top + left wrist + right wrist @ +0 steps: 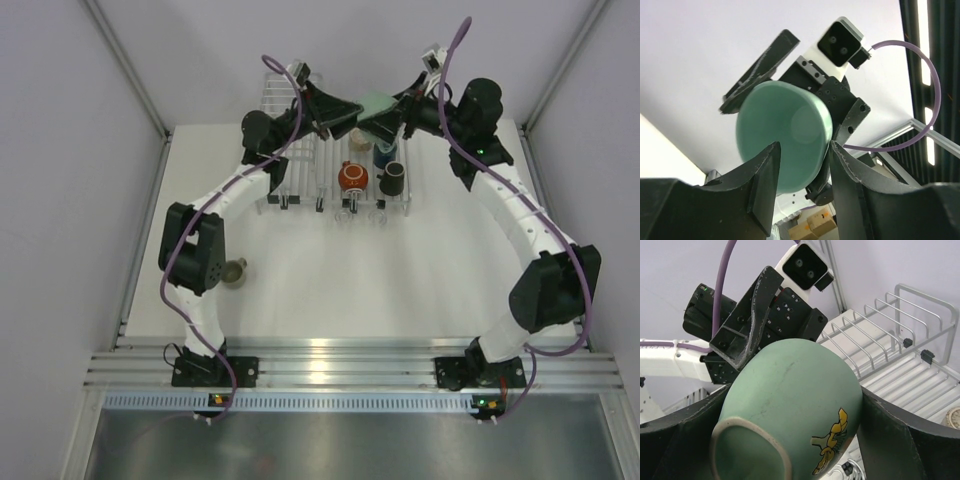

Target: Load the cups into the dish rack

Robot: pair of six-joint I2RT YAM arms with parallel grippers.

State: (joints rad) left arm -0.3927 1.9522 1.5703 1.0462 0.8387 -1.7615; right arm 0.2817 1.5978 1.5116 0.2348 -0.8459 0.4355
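Right wrist view: the mint mug [795, 400] is lying tilted between the fingers of the right gripper [790, 432], which are clamping its sides. A yellow motif [832, 440] is showing here only. Left wrist view is giving just the mug's open mouth and inside, sitting just past the left gripper [805, 150], whose jaws are standing parted, clamping nothing.

Top view: both arms are reaching forward and bending inward, meeting above the far part of the dish rack [290, 200], the mug hanging in the air between them. An orange-red mug [351, 177], a blue mug [384, 152] and a dark mug [394, 178] are sitting in the rack below. A pale mug [234, 270] is standing on the table [330, 285] beside the left arm.
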